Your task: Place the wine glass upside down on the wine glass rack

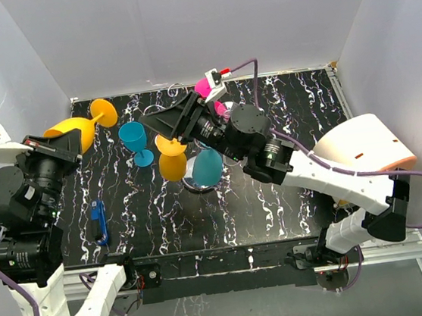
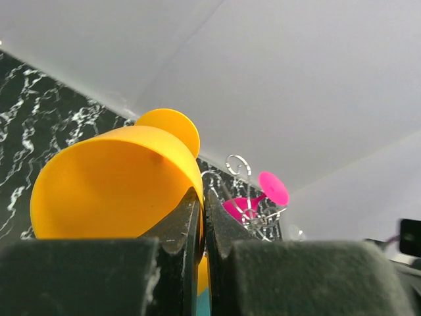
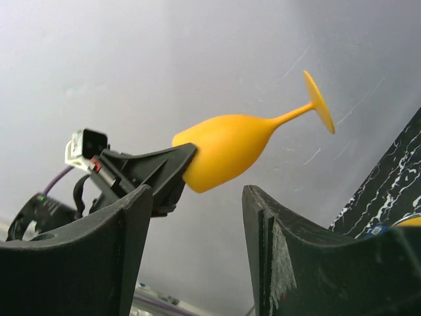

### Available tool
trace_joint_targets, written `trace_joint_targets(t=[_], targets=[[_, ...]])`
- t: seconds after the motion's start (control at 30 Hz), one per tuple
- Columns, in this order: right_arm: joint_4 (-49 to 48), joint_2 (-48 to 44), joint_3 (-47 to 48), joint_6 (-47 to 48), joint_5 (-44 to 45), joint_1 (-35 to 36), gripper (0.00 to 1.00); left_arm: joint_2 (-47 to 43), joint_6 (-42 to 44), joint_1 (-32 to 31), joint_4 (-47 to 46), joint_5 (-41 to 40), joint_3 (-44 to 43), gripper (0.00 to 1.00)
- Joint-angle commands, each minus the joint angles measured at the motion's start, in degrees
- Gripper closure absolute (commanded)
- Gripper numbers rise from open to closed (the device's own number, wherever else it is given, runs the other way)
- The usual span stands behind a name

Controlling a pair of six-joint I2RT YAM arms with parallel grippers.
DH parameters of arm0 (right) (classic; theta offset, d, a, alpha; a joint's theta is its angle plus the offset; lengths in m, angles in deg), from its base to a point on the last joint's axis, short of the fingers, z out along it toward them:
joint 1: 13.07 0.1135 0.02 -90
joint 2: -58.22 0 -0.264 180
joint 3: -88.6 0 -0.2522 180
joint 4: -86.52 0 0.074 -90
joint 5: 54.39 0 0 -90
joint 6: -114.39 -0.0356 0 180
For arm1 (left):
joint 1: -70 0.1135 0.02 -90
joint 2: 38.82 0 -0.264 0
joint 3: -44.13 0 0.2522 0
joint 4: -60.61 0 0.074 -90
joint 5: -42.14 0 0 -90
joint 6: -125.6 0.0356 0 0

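Note:
My left gripper (image 1: 63, 146) is shut on the rim of an orange wine glass (image 1: 77, 130) and holds it sideways in the air at the far left, foot toward the back wall. The left wrist view shows the jaws (image 2: 202, 197) pinching the bowl wall (image 2: 112, 184). The wine glass rack (image 1: 197, 186), silver wire on a chrome dome base, stands mid-table, partly hidden by my right arm. An orange glass (image 1: 172, 162), a teal glass (image 1: 207, 166) and a pink glass (image 1: 204, 87) hang on it. My right gripper (image 1: 155, 126) is open and empty beside the rack, facing the held glass (image 3: 227, 148).
A blue goblet (image 1: 134, 140) stands upright between the held glass and the rack. A blue clip (image 1: 100, 221) lies at the near left. A white and orange shell (image 1: 366, 146) sits at the right edge. White walls enclose the black marbled table (image 1: 277, 204).

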Motion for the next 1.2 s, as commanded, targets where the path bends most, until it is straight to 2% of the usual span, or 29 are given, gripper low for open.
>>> trace_joint_targets(t=[0.0,0.3,0.67,0.9,1.17], targets=[[0.6,2.8,4.8,-11.2,5.7,0.2,0.47,0.7,-0.8,0.2,-5.1,4.6,-3.4,1.00],[2.7,11.4,15.3,-18.4,2.6,0.2,0.49,-2.1,-2.0,0.2,-17.5,12.5,0.9,1.00],[-5.7,12.1,12.7,-28.4,10.6,0.2,0.56,-2.6,-3.4,0.2,-24.2,18.5,3.8,1.00],[-4.5,12.3,13.2,-33.8,13.0,0.2,0.57,-2.8,-3.2,0.2,-27.0,21.5,5.2,1.00],[-3.6,12.4,14.1,-34.4,15.0,0.2,0.59,-3.1,-4.2,0.1,-30.5,25.3,7.2,1.00]])
